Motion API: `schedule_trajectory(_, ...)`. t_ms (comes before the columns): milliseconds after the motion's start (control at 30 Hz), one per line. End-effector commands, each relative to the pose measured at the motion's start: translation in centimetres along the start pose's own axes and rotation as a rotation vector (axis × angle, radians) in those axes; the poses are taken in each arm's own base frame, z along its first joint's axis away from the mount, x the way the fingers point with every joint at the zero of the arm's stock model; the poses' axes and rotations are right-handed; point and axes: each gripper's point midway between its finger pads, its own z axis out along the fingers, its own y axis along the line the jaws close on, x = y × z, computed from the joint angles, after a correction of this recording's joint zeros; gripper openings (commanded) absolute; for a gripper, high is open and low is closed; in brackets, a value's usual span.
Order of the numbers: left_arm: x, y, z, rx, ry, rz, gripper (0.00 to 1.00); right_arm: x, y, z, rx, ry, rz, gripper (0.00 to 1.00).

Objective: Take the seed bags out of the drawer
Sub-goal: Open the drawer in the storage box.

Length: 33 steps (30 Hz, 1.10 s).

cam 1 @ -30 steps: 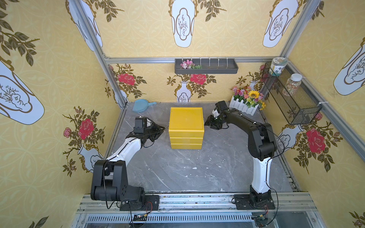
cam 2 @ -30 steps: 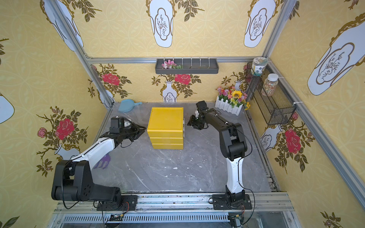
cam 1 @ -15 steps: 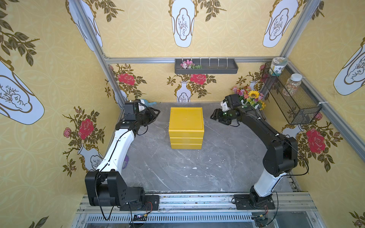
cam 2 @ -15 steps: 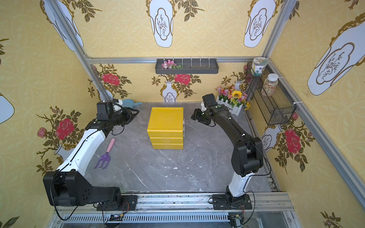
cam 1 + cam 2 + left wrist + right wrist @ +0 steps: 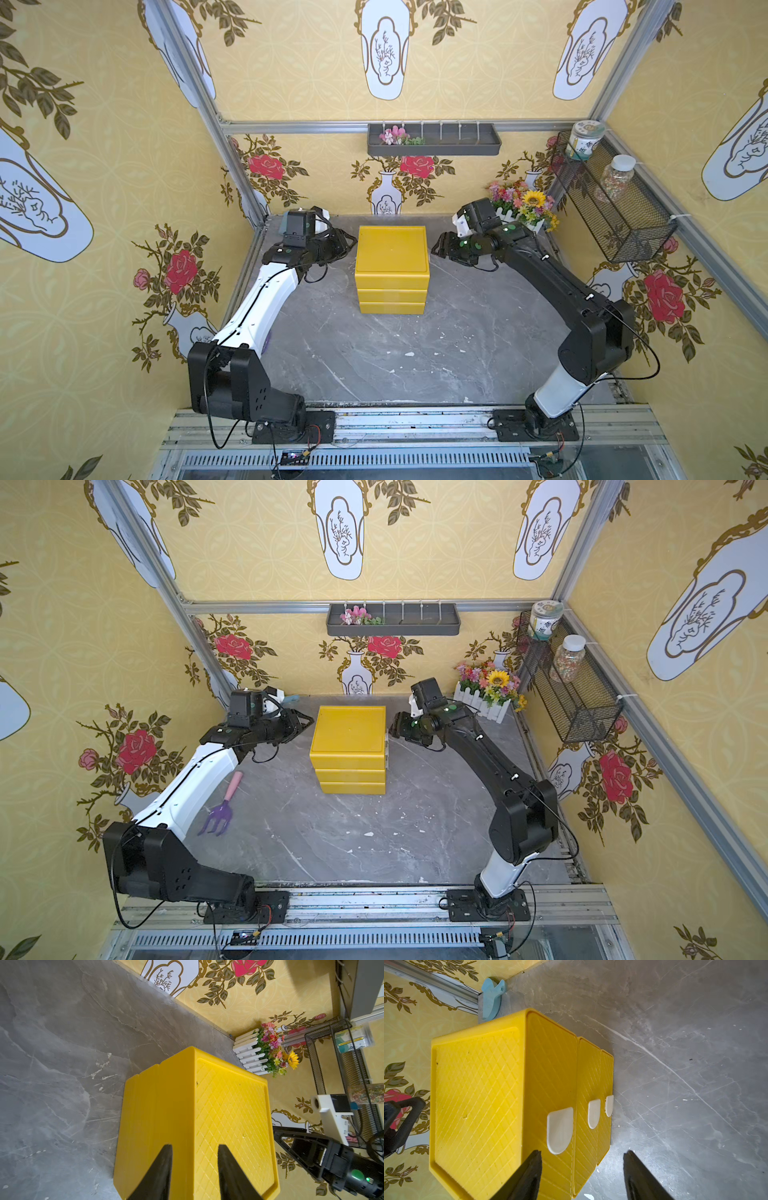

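Note:
A yellow three-drawer cabinet stands mid-table with all drawers closed. The seed bags are hidden. In the right wrist view the drawer fronts each carry a white handle, the top one nearest. My right gripper is open, close to that handled side, with nothing between its fingers. My left gripper is open at the opposite, plain side of the cabinet, level with its top edge and empty.
A purple hand rake with a pink handle lies beside the left arm. A blue scoop sits in the back left corner. A white-fenced flower box stands back right, under a wire basket holding jars.
Both arms have swung back and up, then in toward the cabinet; the left gripper now sits at its left side and the right gripper at its handled side.

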Motion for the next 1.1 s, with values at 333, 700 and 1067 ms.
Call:
schedule_trajectory(333, 1.1, -1.0, 0.8, 0.019, 0.026, 0.033, 0.41, -0.7, 1.2, 1.0, -0.027, 0.013, -0.025, 0.63)
schedule_trajectory(700, 3.2, 2.2, 2.3, -0.094, 0.071, 0.006, 0.38, -0.2, 1.0, 1.8, -0.025, 0.033, -0.027, 0.6)
schedule_trajectory(1067, 4.9, 4.2, 2.9, -0.153, 0.099, -0.023, 0.34, 0.0, 0.3, 2.2, 0.008, 0.038, -0.035, 0.51)
